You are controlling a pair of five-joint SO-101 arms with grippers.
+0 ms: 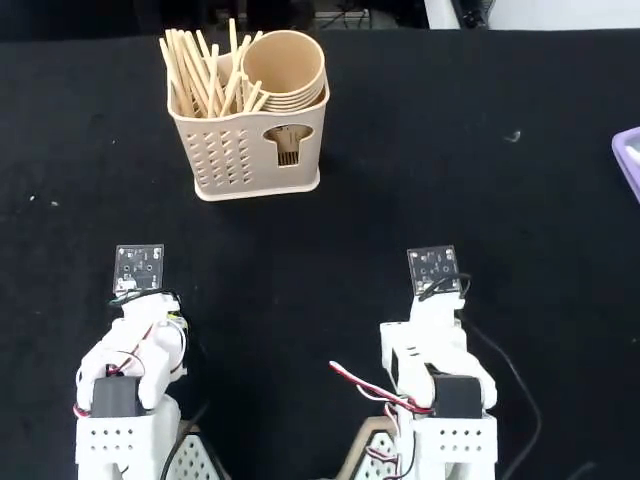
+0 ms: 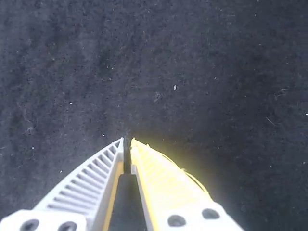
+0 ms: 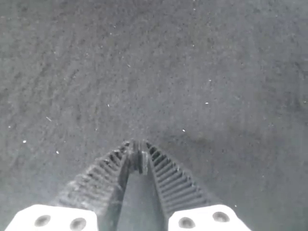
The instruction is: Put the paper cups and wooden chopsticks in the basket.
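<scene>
With the paper cups [image 1: 285, 65] stacked and the chopsticks [image 1: 200, 75] standing in the basket [image 1: 245, 160] far across the table [image 1: 450, 150], my left pincer [image 2: 127, 144] and right pincer [image 3: 138, 147] are closed on nothing, so I judge the job done and should rest well apart from it.

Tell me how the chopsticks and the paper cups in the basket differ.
The chopsticks are thin sticks, the paper cups wide and round. The chopsticks lean fanned at mixed angles; the cups sit nested in one upright stack. Both are tan and rise above the basket rim, in separate compartments.
</scene>
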